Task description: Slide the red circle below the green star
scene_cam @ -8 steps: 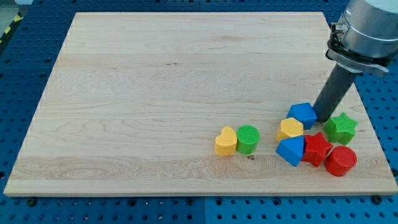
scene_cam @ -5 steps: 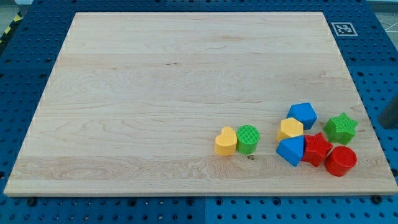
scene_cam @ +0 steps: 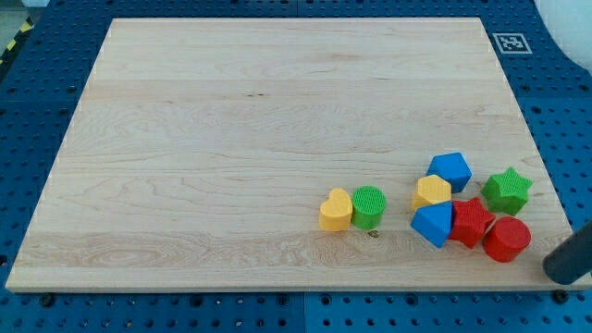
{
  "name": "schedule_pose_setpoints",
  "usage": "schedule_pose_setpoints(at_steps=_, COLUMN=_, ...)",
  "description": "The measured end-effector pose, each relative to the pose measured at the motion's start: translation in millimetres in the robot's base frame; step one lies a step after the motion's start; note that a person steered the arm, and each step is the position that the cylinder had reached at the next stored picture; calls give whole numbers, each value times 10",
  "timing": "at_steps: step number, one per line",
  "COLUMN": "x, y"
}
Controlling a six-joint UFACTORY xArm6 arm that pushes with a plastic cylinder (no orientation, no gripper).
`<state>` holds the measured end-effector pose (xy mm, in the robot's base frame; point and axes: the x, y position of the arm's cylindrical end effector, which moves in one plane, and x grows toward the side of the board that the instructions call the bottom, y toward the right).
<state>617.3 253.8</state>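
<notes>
End effector, a bare rod with nothing to open or close, is seen with my tip (scene_cam: 561, 271) over the board near its bottom right corner, just right of and slightly below the red circle (scene_cam: 507, 239), which is already placed below the green star (scene_cam: 507, 191), touching the red star (scene_cam: 472, 222).

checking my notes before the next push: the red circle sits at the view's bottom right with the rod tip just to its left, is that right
Not quite. The red circle does sit at the view's bottom right, below the green star, but my tip is to its right, not its left, near the edge of the board and apart from the block. The camera view shows this.
</notes>
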Motion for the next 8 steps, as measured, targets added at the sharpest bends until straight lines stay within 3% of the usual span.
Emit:
schedule_pose_setpoints(at_steps=4, x=-32, y=-641)
schedule_pose_setpoints(at_steps=8, x=-256, y=-340)
